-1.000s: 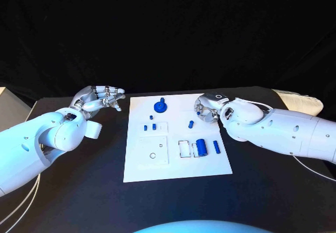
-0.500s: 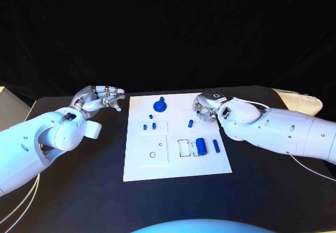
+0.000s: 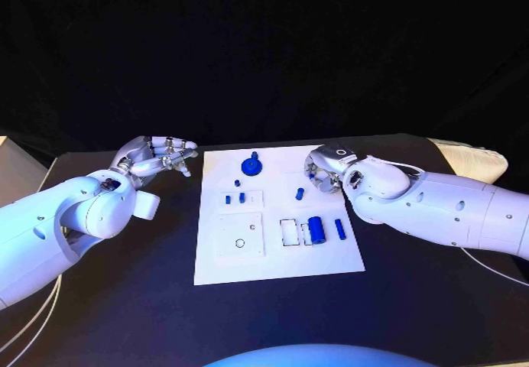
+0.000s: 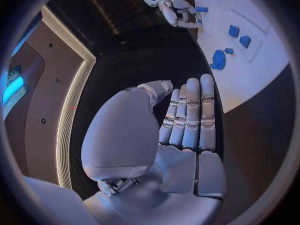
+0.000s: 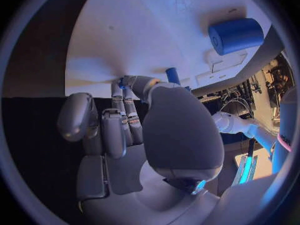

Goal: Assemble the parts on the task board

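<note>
White and flat, the rectangular task board (image 3: 281,229) lies mid-table in the head view, carrying small blue parts: a round knobbed piece (image 3: 252,166), a short peg (image 3: 300,194) and a fat blue cylinder (image 3: 316,230). The silver left hand (image 3: 157,157) hovers off the board's far left corner; the silver right hand (image 3: 321,176) hangs over its right side, near the peg.

From the left wrist, that hand's fingers (image 4: 190,115) lie straight together, holding nothing.

From the right wrist, fingertips (image 5: 128,82) reach toward the peg (image 5: 172,75); whether they pinch it I cannot tell. A shallow pinch could tip the peg or nudge the board.
</note>
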Action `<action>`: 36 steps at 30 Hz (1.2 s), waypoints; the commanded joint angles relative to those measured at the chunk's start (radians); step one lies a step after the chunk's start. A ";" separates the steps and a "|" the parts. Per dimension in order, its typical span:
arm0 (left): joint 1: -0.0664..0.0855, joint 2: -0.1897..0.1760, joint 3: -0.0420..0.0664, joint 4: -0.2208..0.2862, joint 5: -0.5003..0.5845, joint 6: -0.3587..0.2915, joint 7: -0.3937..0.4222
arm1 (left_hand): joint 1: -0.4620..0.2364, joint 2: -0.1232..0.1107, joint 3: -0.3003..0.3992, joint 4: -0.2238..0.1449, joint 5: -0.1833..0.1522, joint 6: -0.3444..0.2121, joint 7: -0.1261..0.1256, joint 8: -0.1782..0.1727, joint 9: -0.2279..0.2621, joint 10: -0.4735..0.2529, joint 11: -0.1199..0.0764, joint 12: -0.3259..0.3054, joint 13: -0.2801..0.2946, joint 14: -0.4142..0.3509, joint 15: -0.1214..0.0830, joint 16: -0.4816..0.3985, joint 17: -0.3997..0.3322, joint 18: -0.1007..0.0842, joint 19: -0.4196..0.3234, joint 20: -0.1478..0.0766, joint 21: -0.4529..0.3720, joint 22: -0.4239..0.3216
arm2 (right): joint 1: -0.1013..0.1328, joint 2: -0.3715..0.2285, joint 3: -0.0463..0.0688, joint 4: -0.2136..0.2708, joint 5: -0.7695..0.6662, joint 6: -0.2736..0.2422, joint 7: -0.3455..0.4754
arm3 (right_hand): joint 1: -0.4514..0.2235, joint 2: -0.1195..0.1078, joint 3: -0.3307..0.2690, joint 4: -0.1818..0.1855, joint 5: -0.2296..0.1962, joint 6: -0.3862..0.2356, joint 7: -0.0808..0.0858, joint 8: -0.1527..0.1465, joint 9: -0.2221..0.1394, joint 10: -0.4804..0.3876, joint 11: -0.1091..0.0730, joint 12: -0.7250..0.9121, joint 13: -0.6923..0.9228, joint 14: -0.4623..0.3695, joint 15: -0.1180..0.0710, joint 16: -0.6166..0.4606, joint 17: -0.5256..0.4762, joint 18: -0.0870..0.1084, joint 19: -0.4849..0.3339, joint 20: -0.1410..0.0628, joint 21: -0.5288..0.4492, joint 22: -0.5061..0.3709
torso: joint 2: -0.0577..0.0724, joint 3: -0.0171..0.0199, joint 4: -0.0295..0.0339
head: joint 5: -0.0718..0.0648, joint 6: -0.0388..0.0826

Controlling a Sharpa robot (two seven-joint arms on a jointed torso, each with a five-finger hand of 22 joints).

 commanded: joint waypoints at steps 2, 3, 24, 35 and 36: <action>-0.001 0.000 0.001 0.005 -0.013 0.006 -0.003 | 0.007 0.001 -0.007 0.000 0.001 -0.003 0.005 -0.004 -0.002 -0.003 0.003 0.004 0.001 0.004 -0.001 -0.004 -0.001 0.008 0.006 0.000 -0.006 -0.001 | -0.020 0.002 -0.012 0.007 -0.024 0.033 -0.030 | 0.013 0.016 0.036 -0.024 -0.022 0.015 -0.004 0.008 0.007 0.046 -0.005 0.001 -0.130 0.046 -0.011 -0.005 0.008 0.009 -0.003 -0.009 -0.003 0.000 | -0.001 -0.0006 0.0013 | -0.004 0.000; -0.002 0.000 0.001 0.006 -0.014 0.005 -0.003 | 0.007 0.001 -0.007 0.000 0.001 -0.003 0.005 -0.004 -0.002 -0.003 0.003 0.004 0.000 0.004 -0.001 -0.004 -0.001 0.008 0.006 0.000 -0.006 -0.001 | -0.021 0.001 -0.012 0.008 -0.029 0.028 -0.036 | 0.014 0.017 0.040 -0.027 -0.026 0.016 -0.005 0.008 0.007 0.050 -0.006 0.000 -0.132 0.047 -0.012 -0.006 0.008 0.009 -0.002 -0.010 -0.003 0.000 | -0.001 -0.0005 0.0012 | -0.004 0.000; -0.005 -0.004 0.001 0.008 -0.016 0.006 -0.012 | 0.007 0.000 -0.009 0.000 0.001 -0.004 0.007 -0.005 -0.002 -0.005 0.003 0.005 0.000 0.006 -0.001 -0.003 -0.002 0.007 0.008 0.000 -0.007 -0.002 | -0.032 -0.003 -0.012 0.020 -0.040 -0.090 -0.074 | 0.009 0.025 0.062 -0.053 -0.070 0.029 -0.010 0.011 0.012 0.112 -0.017 -0.001 -0.142 0.049 -0.021 -0.006 0.009 0.008 0.004 -0.021 0.000 0.004 | 0.000 -0.0008 0.0012 | -0.007 -0.001; -0.005 -0.004 0.001 0.003 -0.017 0.010 -0.017 | 0.008 0.000 -0.010 0.000 0.001 -0.005 0.007 -0.006 -0.003 -0.006 0.004 0.005 0.000 0.007 -0.001 -0.003 -0.002 0.007 0.009 0.000 -0.007 -0.002 | -0.033 -0.010 -0.010 0.035 -0.011 -0.142 -0.065 | 0.008 0.025 0.062 -0.053 -0.070 0.030 -0.010 0.011 0.013 0.114 -0.018 0.000 -0.142 0.049 -0.022 -0.006 0.009 0.008 0.005 -0.021 0.003 0.006 | 0.001 0.0000 0.0015 | -0.005 -0.002; -0.005 -0.004 0.001 0.002 -0.017 0.010 -0.018 | 0.008 0.000 -0.010 0.000 0.001 -0.005 0.007 -0.006 -0.003 -0.006 0.004 0.005 0.000 0.007 -0.001 -0.003 -0.002 0.007 0.009 0.000 -0.007 -0.002 | -0.032 -0.012 -0.009 0.038 -0.005 -0.145 -0.063 | 0.007 0.025 0.061 -0.054 -0.071 0.031 -0.011 0.012 0.013 0.116 -0.018 -0.001 -0.142 0.050 -0.022 -0.005 0.011 0.007 0.005 -0.021 0.003 0.007 | 0.001 0.0003 0.0015 | -0.005 -0.002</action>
